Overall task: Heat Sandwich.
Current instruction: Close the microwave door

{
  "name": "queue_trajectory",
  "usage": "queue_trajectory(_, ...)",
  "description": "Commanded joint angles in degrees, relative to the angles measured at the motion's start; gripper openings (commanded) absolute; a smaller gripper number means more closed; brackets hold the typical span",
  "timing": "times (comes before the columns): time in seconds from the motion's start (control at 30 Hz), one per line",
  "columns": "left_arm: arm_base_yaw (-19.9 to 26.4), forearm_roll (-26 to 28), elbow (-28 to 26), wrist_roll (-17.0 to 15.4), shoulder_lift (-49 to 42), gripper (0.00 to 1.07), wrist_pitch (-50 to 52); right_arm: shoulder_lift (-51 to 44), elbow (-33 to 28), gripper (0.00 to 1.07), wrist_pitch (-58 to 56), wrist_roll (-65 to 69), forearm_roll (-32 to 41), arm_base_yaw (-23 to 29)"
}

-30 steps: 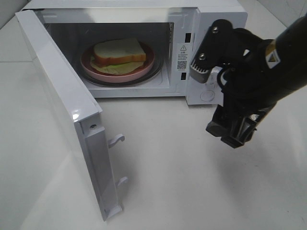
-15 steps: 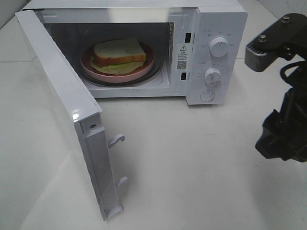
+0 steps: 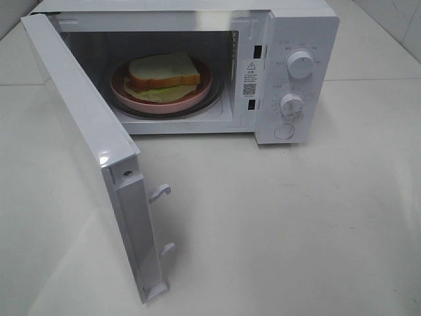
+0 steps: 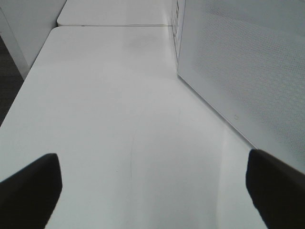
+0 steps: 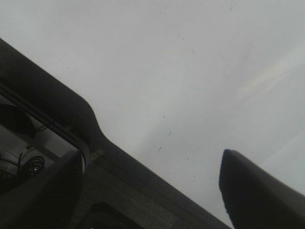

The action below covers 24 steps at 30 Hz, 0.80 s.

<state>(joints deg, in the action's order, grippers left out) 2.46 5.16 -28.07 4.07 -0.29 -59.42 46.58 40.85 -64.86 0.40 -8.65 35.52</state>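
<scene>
The sandwich [image 3: 162, 74], white bread with a green lettuce layer, lies on a round pink plate [image 3: 197, 97] inside the white microwave [image 3: 302, 26]. The microwave's door [image 3: 92, 145] stands wide open to the left. Neither gripper shows in the exterior high view. In the left wrist view my left gripper [image 4: 152, 191] is open and empty over the white table, next to the door's outer face [image 4: 248, 71]. In the right wrist view my right gripper [image 5: 152, 183] is open and empty above the bare white table.
The microwave has two knobs [image 3: 300, 64] and a round button [image 3: 284, 131] on its right panel. Two latch hooks [image 3: 160, 192] stick out from the door's edge. The white table [image 3: 296, 230] spreads in front; its left edge [image 4: 19, 90] shows in the left wrist view.
My right arm has drawn back to the right, away from the microwave's control panel, and has left the exterior high view. The sandwich and door have not moved.
</scene>
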Motion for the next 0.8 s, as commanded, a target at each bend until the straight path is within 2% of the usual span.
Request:
queue_trajectory(0.03,0.2,0.0,-0.2,-0.3,-1.1,1.01,0.5,-6.2,-3.7,0.76,-1.1,2.3,-0.1,-0.2)
queue_trajectory(0.17,0.2,0.0,-0.2,-0.3,-1.1,1.01,0.5,-9.4,-5.9,0.76,-1.4,3.9,0.1,-1.4)
queue_trajectory(0.3,0.2,0.0,-0.2,-0.3,-1.1,1.01,0.5,-16.1,-9.5,0.76,-1.0,4.0,0.0,-9.9)
queue_trajectory(0.47,0.2,0.0,-0.2,-0.3,-1.1,1.01,0.5,-20.2,-9.5,0.76,-0.6,4.0,0.1,-13.1)
queue_trajectory(0.6,0.2,0.0,-0.2,-0.3,-1.1,1.01,0.5,-28.9,-9.5,0.76,-0.6,4.1,0.1,-18.0)
queue_trajectory(0.8,0.2,0.0,-0.2,-0.3,-1.1,1.01,0.5,-36.6,-9.5,0.76,1.2,4.1,0.1,-21.3)
